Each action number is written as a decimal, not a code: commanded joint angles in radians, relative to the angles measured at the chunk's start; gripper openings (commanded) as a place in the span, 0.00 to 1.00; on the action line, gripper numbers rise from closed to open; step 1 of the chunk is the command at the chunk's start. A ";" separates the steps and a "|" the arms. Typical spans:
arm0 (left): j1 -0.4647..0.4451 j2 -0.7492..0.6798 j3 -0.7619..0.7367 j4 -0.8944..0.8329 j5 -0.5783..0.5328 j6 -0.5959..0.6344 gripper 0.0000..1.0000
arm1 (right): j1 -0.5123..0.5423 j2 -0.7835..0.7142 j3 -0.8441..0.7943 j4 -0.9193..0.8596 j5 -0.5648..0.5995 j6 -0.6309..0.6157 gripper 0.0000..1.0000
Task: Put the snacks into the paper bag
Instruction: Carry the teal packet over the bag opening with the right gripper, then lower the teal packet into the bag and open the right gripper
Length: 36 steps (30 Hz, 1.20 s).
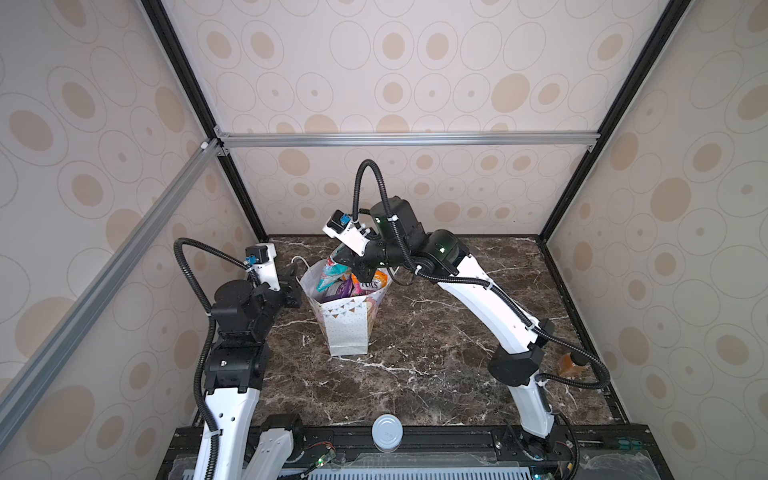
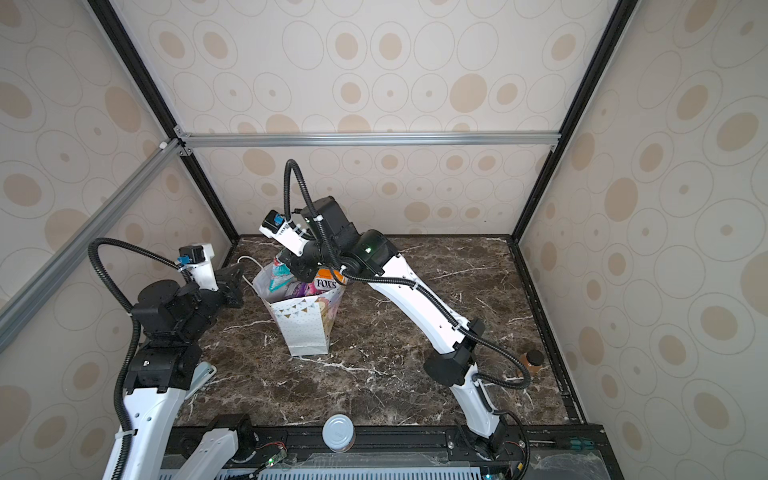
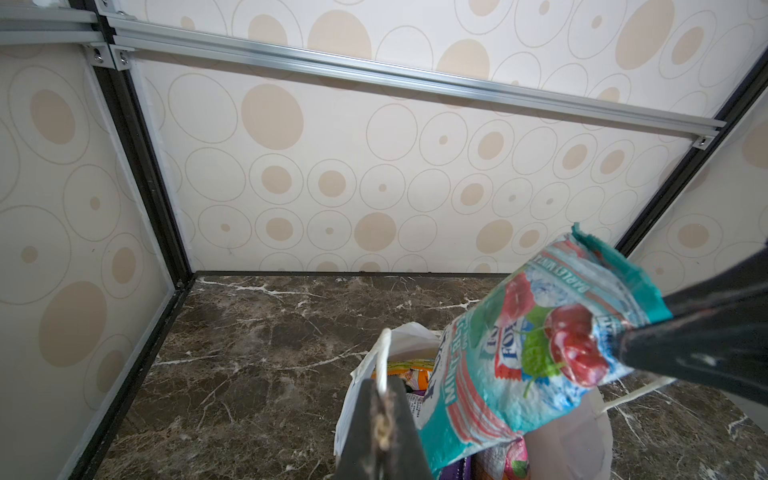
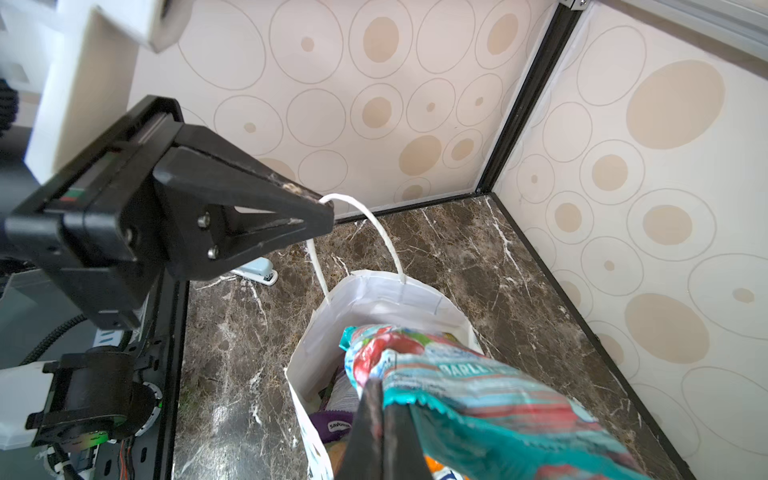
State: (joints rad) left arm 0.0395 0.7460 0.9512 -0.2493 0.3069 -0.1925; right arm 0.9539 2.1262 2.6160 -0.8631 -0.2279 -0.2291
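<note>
The right gripper [image 4: 376, 390] is pinching the teal packet [image 3: 532, 353] by its upper end, its fingers pressed together on the foil, and is holding it over the paper bag [image 1: 347, 324], which is standing upright mid-table. The packet's long axis is slanting steeply down and to the left from the grip, so its free lower end is dipping into the left side of the mouth, above the orange packet [image 2: 326, 284] and the purple packet [image 1: 340, 286] lying inside. The left gripper [image 4: 324, 214] is clamping the cord handle [image 4: 374, 224] on the bag's left side, tugging the mouth open. The drop looks to be lying straight below the right gripper, the nearer arm
</note>
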 commanded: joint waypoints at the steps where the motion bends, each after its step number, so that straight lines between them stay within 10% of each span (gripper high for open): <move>1: 0.010 -0.025 0.021 0.085 -0.002 0.013 0.00 | 0.027 0.014 0.026 0.032 0.088 -0.048 0.00; 36: 0.011 -0.031 0.025 0.077 -0.019 0.023 0.00 | -0.053 0.017 -0.016 0.161 -0.303 0.130 0.00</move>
State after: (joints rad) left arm 0.0395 0.7433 0.9501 -0.2501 0.2932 -0.1921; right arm 0.8902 2.2040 2.5874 -0.7326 -0.5053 -0.1204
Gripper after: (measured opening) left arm 0.048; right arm 0.042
